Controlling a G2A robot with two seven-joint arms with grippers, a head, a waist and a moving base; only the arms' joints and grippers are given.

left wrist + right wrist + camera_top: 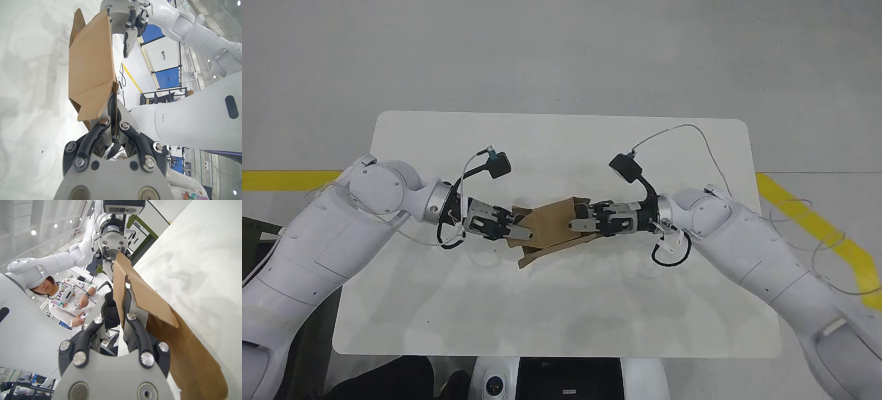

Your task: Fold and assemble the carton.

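A brown cardboard carton (547, 228), already opened into a sleeve with flaps loose, hangs well above the middle of the white table (642, 310) between both arms. My left gripper (113, 106) is shut on an end flap of the carton (90, 62). My right gripper (116, 298) is open at the opposite end of the carton (151, 298). A flap edge stands between its fingers and rests against one finger (131, 302), while the other finger (101, 309) stays apart. In the top view the left gripper (514, 228) and right gripper (582, 222) face each other across the carton.
The tabletop around the carton is bare white, with free room toward the front edge (562, 350) and the back (562, 130). Thin cables (687, 130) loop from each wrist. Yellow floor tape (282, 180) runs beside the table.
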